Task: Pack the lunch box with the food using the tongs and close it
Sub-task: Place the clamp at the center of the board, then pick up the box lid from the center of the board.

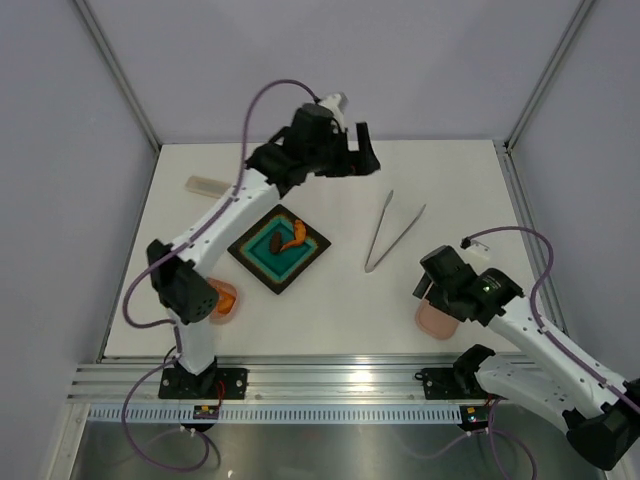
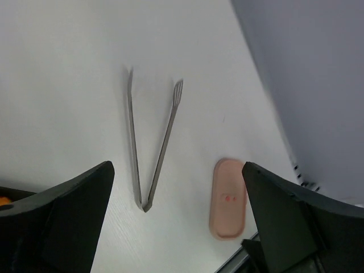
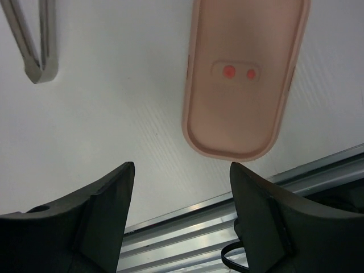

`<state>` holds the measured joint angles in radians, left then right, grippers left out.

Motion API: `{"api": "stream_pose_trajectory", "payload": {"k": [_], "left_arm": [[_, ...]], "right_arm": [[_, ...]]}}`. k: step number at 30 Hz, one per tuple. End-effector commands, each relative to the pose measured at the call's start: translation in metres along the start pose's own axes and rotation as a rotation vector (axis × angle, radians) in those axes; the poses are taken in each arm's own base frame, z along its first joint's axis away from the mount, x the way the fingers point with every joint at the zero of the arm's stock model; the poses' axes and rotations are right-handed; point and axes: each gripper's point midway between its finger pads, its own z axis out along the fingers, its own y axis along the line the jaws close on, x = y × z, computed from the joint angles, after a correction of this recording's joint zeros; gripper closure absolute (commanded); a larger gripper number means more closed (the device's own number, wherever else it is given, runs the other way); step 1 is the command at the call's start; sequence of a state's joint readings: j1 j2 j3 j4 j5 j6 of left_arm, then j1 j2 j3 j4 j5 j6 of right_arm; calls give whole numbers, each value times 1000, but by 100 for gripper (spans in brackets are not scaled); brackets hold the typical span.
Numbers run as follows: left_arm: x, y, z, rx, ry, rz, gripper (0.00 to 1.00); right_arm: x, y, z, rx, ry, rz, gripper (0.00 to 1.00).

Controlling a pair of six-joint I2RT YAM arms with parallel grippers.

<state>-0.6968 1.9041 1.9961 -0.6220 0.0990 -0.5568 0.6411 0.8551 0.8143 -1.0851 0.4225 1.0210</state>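
Tongs (image 1: 392, 232) lie loose; L claw (image 2: 176, 190) spread wide.

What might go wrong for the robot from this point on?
The tongs lie flat and thin on the table; the open left gripper aimed at them might slide off or catch one arm only.
The spotted pink lid sits close to the table's near edge, so the open right gripper could nudge it onto the rail.
The left arm's elbow might bump the pink box beside it.
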Motion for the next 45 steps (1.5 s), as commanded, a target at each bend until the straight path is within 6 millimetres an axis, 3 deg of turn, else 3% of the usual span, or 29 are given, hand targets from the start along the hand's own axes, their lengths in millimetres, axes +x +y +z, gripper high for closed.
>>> {"api": "stream_pose_trajectory", "payload": {"k": [1, 4, 6, 7, 10, 11, 18, 23, 31, 34, 35, 36, 41, 43, 45], "left_arm": [[-67, -11, -99, 34, -186, -32, 1], [-67, -1, -138, 2, -217, -28, 1], [-47, 5, -146, 0, -177, -35, 1], [-47, 0, -168, 21, -206, -30, 1], [-24, 14, -179, -12, -181, -46, 1], [-22, 15, -194, -10, -200, -47, 1], [17, 50, -215, -109, -159, -64, 1], [37, 72, -221, -178, -137, -89, 2], [41, 90, -234, -236, -161, -113, 2], [41, 90, -233, -236, -158, -117, 2], [42, 91, -231, -236, -152, -116, 2], [45, 92, -230, -240, -142, -117, 2], [71, 110, -219, -287, -62, -110, 1], [85, 116, -211, -294, -3, -103, 1], [100, 104, -201, -216, 82, -110, 1]], "right_arm": [[16, 22, 22, -29, 66, 56, 25], [26, 22, 46, 48, 101, -6, 34], [29, 28, 61, 61, 127, -22, 36], [29, 29, 67, 58, 134, -38, 37], [32, 30, 88, 47, 180, -32, 39], [32, 28, 92, 56, 182, -37, 39], [38, 24, 114, 94, 226, -48, 38], [52, 18, 126, 121, 265, -33, 46], [47, 16, 122, 108, 241, -56, 49], [50, 20, 124, 80, 254, -57, 76], [50, 20, 123, 86, 256, -53, 96], [50, 20, 123, 86, 256, -43, 100], [40, 20, 104, 53, 211, 5, 100], [32, 25, 86, -11, 191, -4, 100], [25, 33, 67, -84, 184, -5, 100]]}}
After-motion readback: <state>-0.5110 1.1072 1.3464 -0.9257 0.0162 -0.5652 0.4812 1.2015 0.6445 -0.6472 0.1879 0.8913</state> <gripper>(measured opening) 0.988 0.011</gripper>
